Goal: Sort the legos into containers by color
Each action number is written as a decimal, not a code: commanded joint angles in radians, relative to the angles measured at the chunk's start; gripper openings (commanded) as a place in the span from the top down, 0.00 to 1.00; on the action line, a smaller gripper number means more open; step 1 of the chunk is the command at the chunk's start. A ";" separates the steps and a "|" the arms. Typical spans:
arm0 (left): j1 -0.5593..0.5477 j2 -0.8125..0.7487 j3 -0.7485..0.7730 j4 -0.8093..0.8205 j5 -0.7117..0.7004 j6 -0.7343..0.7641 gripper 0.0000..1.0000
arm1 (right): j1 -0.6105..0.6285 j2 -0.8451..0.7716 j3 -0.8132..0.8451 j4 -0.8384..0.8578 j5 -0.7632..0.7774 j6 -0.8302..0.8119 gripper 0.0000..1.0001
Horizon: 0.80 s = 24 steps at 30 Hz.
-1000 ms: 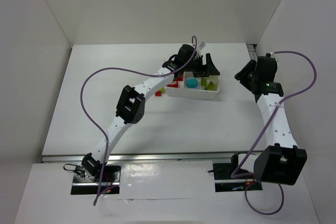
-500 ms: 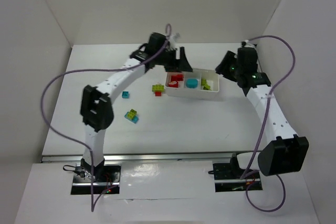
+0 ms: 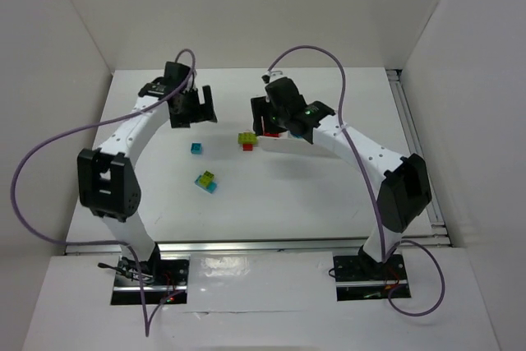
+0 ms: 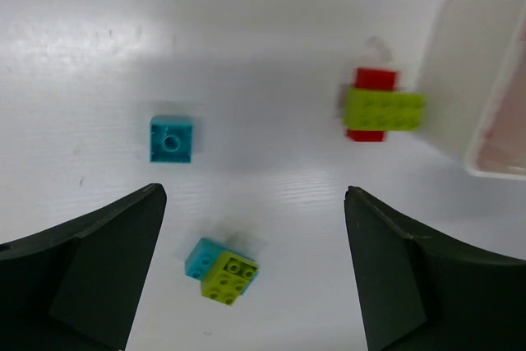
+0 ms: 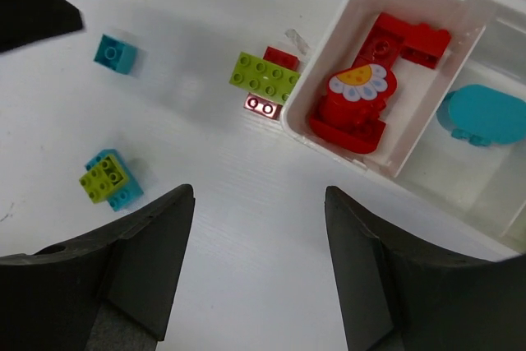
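We see both grippers hanging over the table, jaws spread and holding nothing. The left gripper [image 3: 191, 108] hovers well away from the tray [image 5: 325, 47]. The right gripper [image 3: 275, 117] is above the tray's end compartment, hiding most of it from the top camera. Three legos lie loose outside the tray. The green-over-red brick [image 5: 266, 78] is just beside that end wall, the cyan brick [image 4: 172, 138] farther out, and the green-on-cyan brick [image 4: 222, 270] about as far out. The right wrist view looks into the tray, showing red pieces [image 5: 386, 43] in the end compartment and a rounded cyan piece [image 5: 481, 114] in the next. The left wrist view catches only the tray's blurred corner. The one marking we can make out is a printed daisy [image 5: 358, 84] on a red piece.
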 commanded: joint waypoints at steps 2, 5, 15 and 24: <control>-0.007 0.139 -0.018 -0.101 -0.139 0.014 0.00 | -0.003 -0.012 0.061 -0.018 0.070 -0.015 0.26; -0.007 0.187 -0.041 -0.077 -0.199 0.004 0.00 | -0.012 -0.012 0.061 -0.027 0.080 -0.005 0.25; 0.036 0.303 -0.052 -0.026 -0.178 0.006 0.14 | -0.053 -0.032 0.052 -0.027 0.089 0.014 0.24; 0.025 0.340 -0.061 0.003 -0.178 0.015 0.33 | -0.076 -0.032 0.052 -0.027 0.089 0.023 0.24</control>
